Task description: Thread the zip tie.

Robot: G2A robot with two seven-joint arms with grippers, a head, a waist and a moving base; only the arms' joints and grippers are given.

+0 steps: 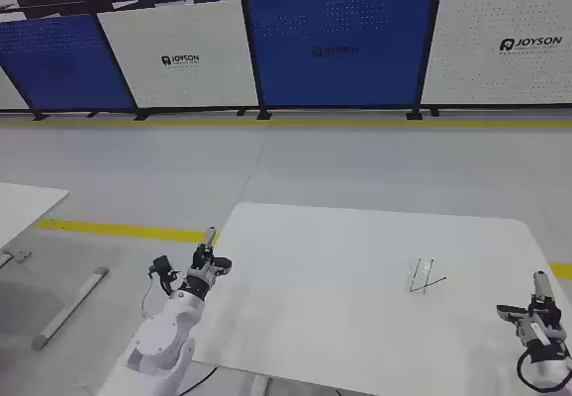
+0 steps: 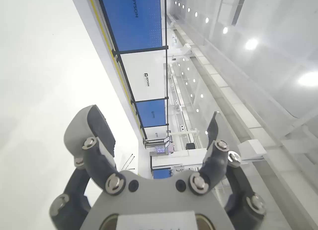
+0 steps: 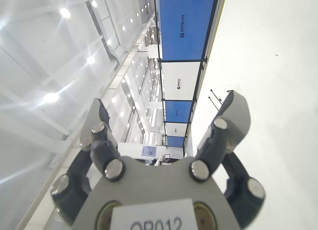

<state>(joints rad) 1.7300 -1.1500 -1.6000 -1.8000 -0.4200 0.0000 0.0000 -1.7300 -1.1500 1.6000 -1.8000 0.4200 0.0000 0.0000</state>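
Thin black zip ties [image 1: 426, 277] lie on the white table [image 1: 345, 307], right of its middle. In the left wrist view the zip ties [image 2: 129, 161] show as small dark lines far off beside one finger, and in the right wrist view the zip ties [image 3: 215, 96] lie just beyond a fingertip. My left gripper [image 1: 208, 241] stands open at the table's left edge, far from the ties, with nothing between its fingers [image 2: 99, 126]. My right gripper [image 1: 541, 285] stands open at the table's right edge, with nothing between its fingers [image 3: 233, 109].
A second white table [image 1: 4, 213] stands at the far left, with a grey bar [image 1: 68, 307] on the floor between. Blue and white partition panels [image 1: 335, 49] line the back, behind a yellow floor line [image 1: 118, 230].
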